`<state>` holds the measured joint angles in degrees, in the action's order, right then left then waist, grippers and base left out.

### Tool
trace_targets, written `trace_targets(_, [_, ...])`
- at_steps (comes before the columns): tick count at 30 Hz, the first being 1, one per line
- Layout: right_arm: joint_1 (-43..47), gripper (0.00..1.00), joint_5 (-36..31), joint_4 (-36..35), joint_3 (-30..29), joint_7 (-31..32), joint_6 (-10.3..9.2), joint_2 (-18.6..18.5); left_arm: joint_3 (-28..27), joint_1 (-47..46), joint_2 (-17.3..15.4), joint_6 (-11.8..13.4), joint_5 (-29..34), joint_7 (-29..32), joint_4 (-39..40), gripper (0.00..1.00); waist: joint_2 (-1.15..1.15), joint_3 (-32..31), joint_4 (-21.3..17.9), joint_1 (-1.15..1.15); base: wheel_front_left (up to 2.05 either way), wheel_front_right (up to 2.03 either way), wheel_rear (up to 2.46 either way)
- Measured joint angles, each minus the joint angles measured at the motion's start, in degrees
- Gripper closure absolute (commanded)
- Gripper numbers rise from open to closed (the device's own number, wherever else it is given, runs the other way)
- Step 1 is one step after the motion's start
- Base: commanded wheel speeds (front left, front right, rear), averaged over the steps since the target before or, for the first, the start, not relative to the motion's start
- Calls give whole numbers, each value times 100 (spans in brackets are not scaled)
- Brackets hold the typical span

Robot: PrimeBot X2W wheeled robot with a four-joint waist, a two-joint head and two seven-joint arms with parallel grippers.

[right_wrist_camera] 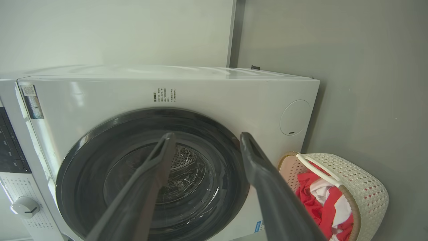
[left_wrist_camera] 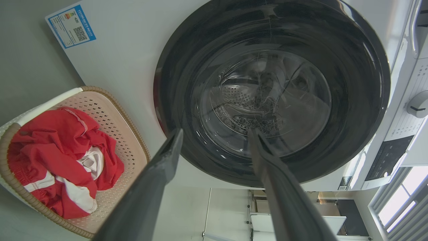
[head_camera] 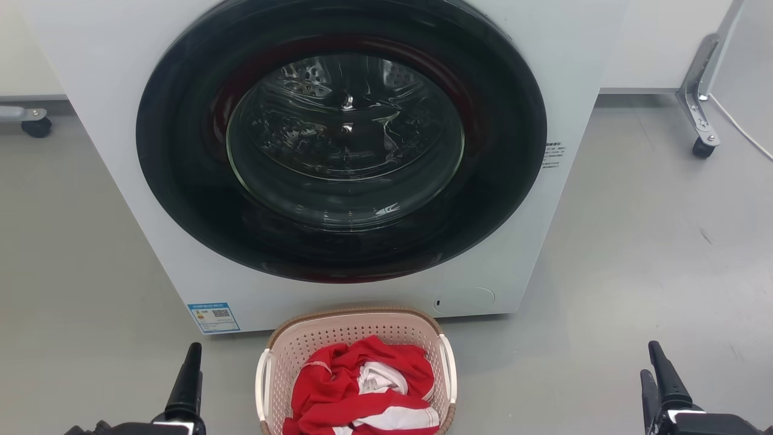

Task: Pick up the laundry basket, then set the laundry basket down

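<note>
The laundry basket (head_camera: 338,335), pale pink and perforated with a brown woven-look rim and white side handles, stands on the grey floor just in front of the washer. Red and white clothes (head_camera: 362,386) lie in it. My left gripper (head_camera: 192,356) hangs to the basket's left and my right gripper (head_camera: 650,359) far off to its right, neither touching it. In the left wrist view the left gripper (left_wrist_camera: 215,132) is open and empty, with the basket (left_wrist_camera: 110,110) at the left. In the right wrist view the right gripper (right_wrist_camera: 208,135) is open and empty, with the basket (right_wrist_camera: 364,187) at the lower right.
A white front-loading washer (head_camera: 109,121) with a shut, dark round door (head_camera: 341,139) rises right behind the basket. A caster (head_camera: 36,125) sits at the far left. A metal leg on a caster (head_camera: 700,142) and a white cable (head_camera: 743,133) are at the far right.
</note>
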<state>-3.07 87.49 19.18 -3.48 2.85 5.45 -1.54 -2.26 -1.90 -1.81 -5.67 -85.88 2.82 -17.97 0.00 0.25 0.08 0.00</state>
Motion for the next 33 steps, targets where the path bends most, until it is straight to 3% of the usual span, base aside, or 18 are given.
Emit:
trace_targets(12, [-86, 0, -1126, -119, 380, -248, -244, -5, 190, 1, -14, 225, 1118, -255, 219, 0, 0, 13, 6, 0, 0, 0, 0])
trace_targets(33, [-108, 0, -3296, -204, 1082, -703, -554, -118, 789, 67, -346, 573, 3550, -701, 491, 0, 0, -29, 3, 0, 0, 0, 0])
